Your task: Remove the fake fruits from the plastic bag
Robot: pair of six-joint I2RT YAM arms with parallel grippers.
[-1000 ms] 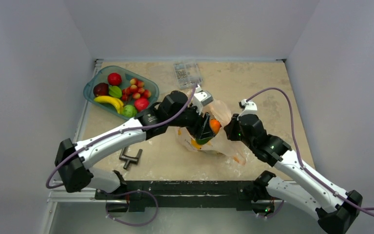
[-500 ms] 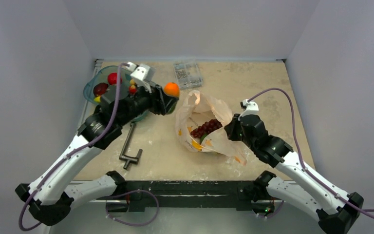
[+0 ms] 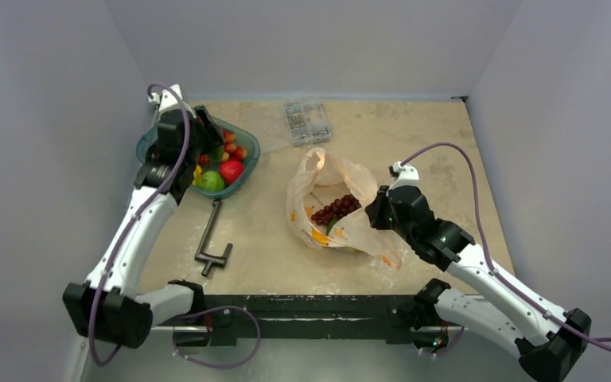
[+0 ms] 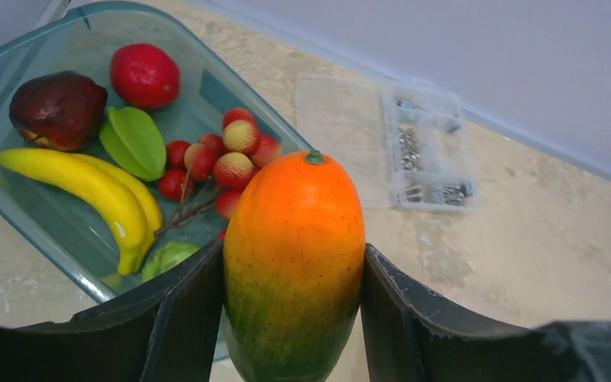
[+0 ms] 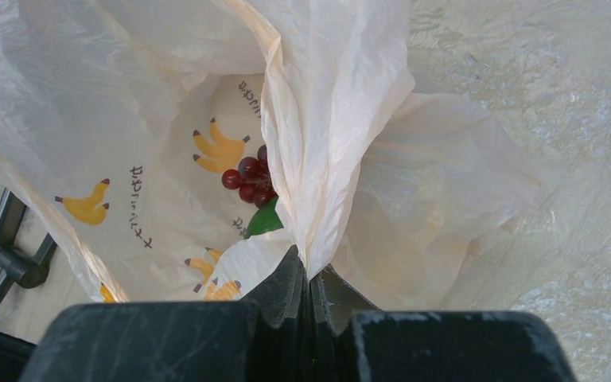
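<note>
My left gripper (image 4: 293, 259) is shut on an orange-and-green mango-shaped fake fruit (image 4: 294, 255) and holds it above the teal tray (image 4: 16, 48). In the tray lie a banana (image 4: 87, 191), a red apple (image 4: 145, 74), a dark red fruit (image 4: 57, 109), a cherry-like bunch (image 4: 223, 159) and a lime (image 4: 171, 256). In the top view the left gripper (image 3: 205, 131) hangs over the tray (image 3: 251, 155), and the held fruit is hidden there. My right gripper (image 5: 309, 274) is shut on the rim of the plastic bag (image 3: 318, 179), holding it open. A dark red grape cluster (image 5: 251, 177) with a green leaf (image 5: 264, 221) lies inside.
A grey metal clamp (image 3: 213, 243) lies on the table between the tray and the bag. A clear box of small parts (image 3: 306, 119) sits at the back near the wall. Grey walls close in the table on three sides.
My left arm has lifted the orange-green fruit out of the bag and swung it left to above the tray. The right gripper has kept its hold on the bag's rim.
</note>
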